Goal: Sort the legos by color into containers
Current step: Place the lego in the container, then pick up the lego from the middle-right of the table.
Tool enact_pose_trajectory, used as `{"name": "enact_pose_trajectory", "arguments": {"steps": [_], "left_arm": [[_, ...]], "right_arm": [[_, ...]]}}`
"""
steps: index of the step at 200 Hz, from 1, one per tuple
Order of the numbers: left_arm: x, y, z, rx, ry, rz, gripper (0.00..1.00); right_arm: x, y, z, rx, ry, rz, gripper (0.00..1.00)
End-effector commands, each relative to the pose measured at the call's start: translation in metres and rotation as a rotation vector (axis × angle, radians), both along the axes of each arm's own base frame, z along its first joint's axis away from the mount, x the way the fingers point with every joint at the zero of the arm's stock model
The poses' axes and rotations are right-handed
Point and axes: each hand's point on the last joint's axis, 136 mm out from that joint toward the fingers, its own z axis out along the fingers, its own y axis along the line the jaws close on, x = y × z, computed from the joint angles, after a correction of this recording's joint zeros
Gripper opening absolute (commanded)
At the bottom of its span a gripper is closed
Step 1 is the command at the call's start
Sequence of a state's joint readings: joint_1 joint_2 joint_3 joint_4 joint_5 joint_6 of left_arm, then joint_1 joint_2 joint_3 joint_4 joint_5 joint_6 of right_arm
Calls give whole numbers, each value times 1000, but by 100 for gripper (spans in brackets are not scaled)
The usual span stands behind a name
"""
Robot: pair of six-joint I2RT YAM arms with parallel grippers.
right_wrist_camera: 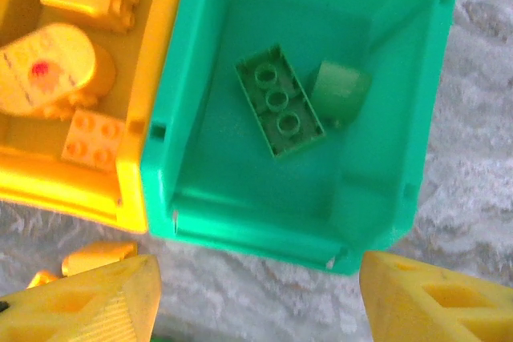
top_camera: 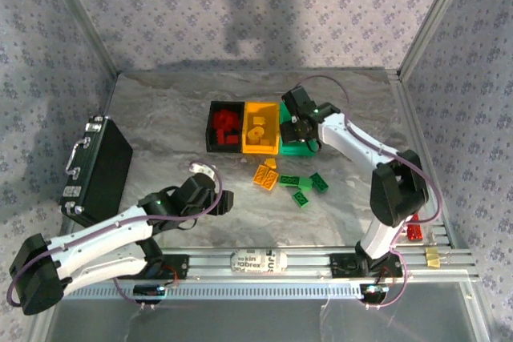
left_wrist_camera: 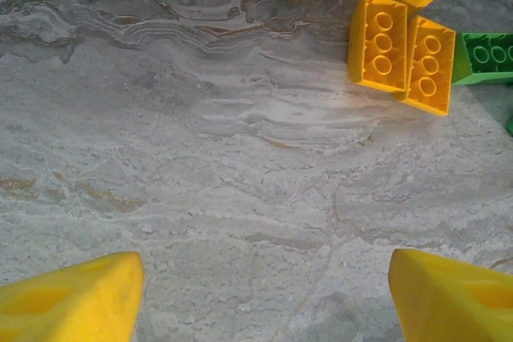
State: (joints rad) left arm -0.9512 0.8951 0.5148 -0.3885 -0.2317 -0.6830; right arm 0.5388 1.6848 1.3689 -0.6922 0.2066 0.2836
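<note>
Lego (right_wrist_camera: 279, 100) studded, rectangular, green bin (right_wrist_camera: 401, 118) glossy plastic

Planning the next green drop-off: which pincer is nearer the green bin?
Right. The right pincer hangs directly over the green bin, open. The left pincer sits low over the table, left of the loose bricks, well away from it.

The left arm (top_camera: 96, 238) and right arm (top_camera: 346, 135) are alike: white tubular links joined by chunky black joint housings, with a thin purple cable (top_camera: 422, 178) looping alongside. The left claw (top_camera: 218, 199) and right claw (top_camera: 298, 129) have black bodies. Their fingers (left_wrist_camera: 72, 298) are blunt yellow wedges with shallow recesses.
</note>
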Motion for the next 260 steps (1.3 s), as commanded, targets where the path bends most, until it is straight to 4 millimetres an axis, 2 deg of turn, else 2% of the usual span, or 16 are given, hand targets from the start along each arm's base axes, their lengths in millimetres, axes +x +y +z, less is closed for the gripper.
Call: {"name": "enact_pose_trajectory", "arguments": {"steps": [1,24,28,60,80,132,189,260], "left_arm": [[-1,-3,3,-16,-4,-5,80],[1,-5,4,-11,-4,-11,80],[1,-6,4,-11,-5,-13,80],[3,-14,4,-17,3,-27,80],[4,-18,3,-4,12,-41,80],[6,-25,1,-10,20,-49,80],[6,-26,-1,-7,26,-50,80],[5,-24,-3,-5,28,-43,80]], "right_arm": [[-21,-14,11,6,-18,-32,68],[-41,-23,10,38,-14,-46,68],[-49,-28,-1,29,11,-52,69],[-77,-41,-17,44,56,-99,69],[-96,-57,-32,34,95,-165,69],[-131,-86,-65,-13,157,-265,74],[-144,-91,-89,-18,202,-278,74],[-129,-78,-102,1,229,-214,74]]}}
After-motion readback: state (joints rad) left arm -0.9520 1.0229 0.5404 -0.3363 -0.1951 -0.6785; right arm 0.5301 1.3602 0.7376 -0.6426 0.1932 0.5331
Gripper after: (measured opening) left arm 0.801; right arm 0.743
